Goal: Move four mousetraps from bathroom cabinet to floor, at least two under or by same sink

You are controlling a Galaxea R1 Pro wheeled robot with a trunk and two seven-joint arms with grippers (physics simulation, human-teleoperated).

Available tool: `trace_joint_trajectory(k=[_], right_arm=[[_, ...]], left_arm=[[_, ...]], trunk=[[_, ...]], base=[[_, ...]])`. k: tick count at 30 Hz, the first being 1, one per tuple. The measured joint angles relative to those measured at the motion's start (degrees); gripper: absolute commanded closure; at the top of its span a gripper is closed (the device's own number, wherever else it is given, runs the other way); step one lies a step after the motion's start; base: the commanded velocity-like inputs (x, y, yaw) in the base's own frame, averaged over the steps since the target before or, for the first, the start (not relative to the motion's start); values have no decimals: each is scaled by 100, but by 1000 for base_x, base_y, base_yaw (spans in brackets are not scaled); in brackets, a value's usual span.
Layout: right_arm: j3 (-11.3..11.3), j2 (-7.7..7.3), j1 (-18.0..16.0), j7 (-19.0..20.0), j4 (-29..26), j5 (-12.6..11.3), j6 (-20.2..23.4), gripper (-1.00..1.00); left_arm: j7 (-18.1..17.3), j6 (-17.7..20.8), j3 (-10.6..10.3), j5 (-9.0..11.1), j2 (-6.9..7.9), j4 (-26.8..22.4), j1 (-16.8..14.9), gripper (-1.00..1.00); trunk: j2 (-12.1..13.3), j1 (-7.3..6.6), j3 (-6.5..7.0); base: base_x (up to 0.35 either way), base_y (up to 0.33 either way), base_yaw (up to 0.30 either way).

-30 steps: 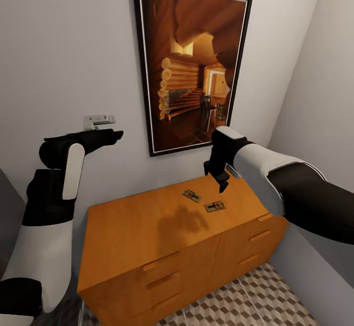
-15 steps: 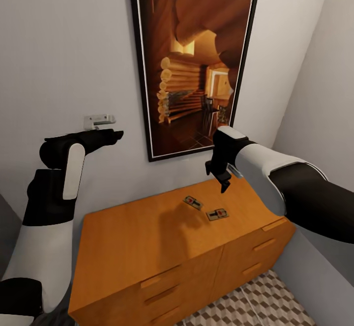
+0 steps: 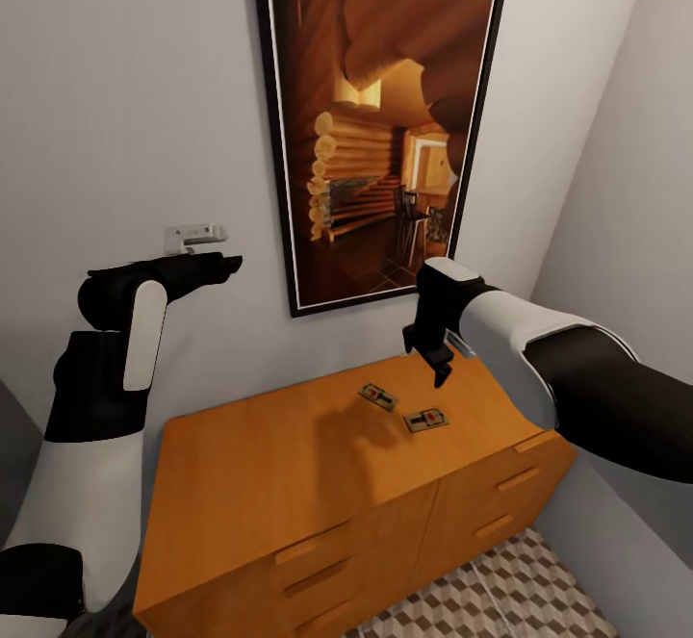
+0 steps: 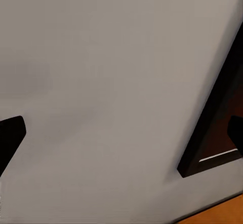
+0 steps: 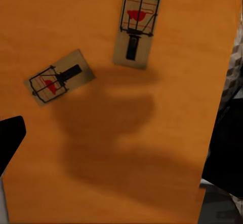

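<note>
two mousetraps [image 3: 377, 395] [image 3: 424, 419] on the cabinet [image 3: 289, 465] top.
right tool [image 3: 435, 366] hangs above them, jaws apart, empty; left tool [image 3: 217, 263] raised near the wall, opening unclear.

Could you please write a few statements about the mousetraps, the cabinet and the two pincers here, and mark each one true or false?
1. Two small flat brown wooden mousetraps, one and another, lie on the flat top of the low orange-brown wooden cabinet. True.
2. The right pincer grips a mousetrap. False: it hangs above the cabinet top with nothing between its fingers.
3. The two mousetraps are stacked. False: they lie apart, orange wood showing between them.
4. The left pincer is raised near the grey wall, off the cabinet. True.
5. The large framed picture of a log interior lies on the cabinet. False: it hangs on the wall above it.
</note>
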Motion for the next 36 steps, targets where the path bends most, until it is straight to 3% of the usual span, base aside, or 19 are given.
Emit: trace_joint_trajectory(k=[36], right_arm=[[-26, -9, 267, -100, 38, -49, 5, -100]], left_arm=[[0, 0, 0, 2, -1, 0, 0, -100]], trunk=[[0, 0, 0]], base=[[-4, 0, 0]])
